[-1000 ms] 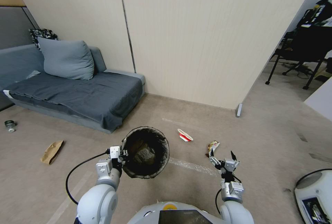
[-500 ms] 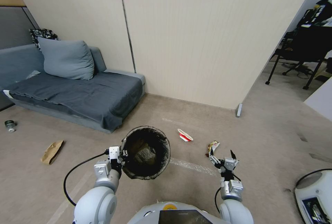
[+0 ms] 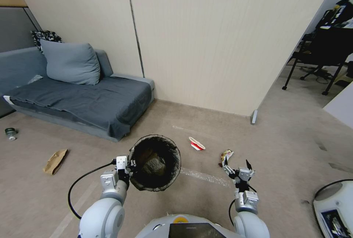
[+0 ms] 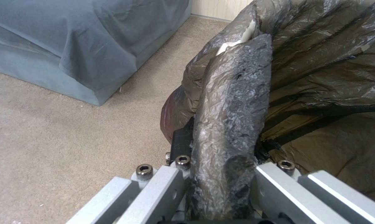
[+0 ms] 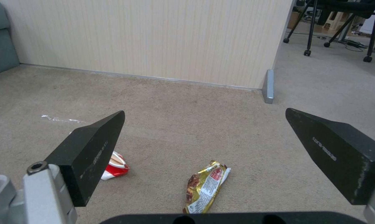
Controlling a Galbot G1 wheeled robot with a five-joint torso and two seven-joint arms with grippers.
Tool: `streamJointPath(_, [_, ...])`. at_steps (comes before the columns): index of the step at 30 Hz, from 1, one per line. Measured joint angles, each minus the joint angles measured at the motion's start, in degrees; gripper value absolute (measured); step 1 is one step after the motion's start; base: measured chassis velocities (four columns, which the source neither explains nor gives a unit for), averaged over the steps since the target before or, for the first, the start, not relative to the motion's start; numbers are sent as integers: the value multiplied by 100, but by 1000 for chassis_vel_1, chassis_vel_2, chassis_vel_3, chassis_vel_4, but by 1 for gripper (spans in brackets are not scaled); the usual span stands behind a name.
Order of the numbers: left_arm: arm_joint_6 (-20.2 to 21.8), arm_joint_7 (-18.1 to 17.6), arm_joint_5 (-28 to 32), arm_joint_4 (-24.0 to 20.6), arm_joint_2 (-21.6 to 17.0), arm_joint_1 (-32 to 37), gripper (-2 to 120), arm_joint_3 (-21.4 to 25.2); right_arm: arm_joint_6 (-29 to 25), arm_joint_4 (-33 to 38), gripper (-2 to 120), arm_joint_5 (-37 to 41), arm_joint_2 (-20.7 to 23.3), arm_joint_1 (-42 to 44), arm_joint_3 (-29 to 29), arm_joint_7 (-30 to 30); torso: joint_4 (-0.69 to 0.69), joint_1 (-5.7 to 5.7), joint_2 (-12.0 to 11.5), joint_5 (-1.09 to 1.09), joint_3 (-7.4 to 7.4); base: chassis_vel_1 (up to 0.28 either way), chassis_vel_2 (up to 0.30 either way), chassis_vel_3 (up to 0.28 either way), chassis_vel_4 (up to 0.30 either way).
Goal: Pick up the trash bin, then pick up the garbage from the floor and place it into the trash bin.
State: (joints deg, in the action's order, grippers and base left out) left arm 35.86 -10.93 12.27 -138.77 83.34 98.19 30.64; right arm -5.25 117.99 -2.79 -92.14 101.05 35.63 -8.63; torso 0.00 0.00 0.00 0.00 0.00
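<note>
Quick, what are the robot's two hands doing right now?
Left gripper: shut on the rim of the trash bin, holding it off the floor.
Right gripper: open and empty, above the snack wrapper.

- Trash bin [image 3: 154, 162]: held off the floor at its rim by the left end effector [image 3: 127, 167], before the robot, left of centre.
- Paper cup [image 3: 196, 144]: on the floor, beyond and right of the bin.
- Snack wrapper [image 3: 225, 156]: right of the cup, just beyond the spread right end effector [image 3: 238, 167].
- Paper bag [image 3: 55, 161]: far left, before the sofa [image 3: 77, 100].
- Small jar [image 3: 10, 133]: left of the bag.
</note>
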Motion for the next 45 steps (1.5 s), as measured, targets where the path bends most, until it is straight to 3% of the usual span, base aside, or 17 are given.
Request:
streamJointPath(23, [17,308,-367,-22,11,36,2,14,-45,7,100,3,0,23,9,-13,0,0,0,0,0,0,0,0,0])
streamJointPath(45, [-16,291,-270,29,18,3,1,9,-46,-30,100,2,0,10,12,-13,0,0,0,0,0,-13,-12,-12,-11])
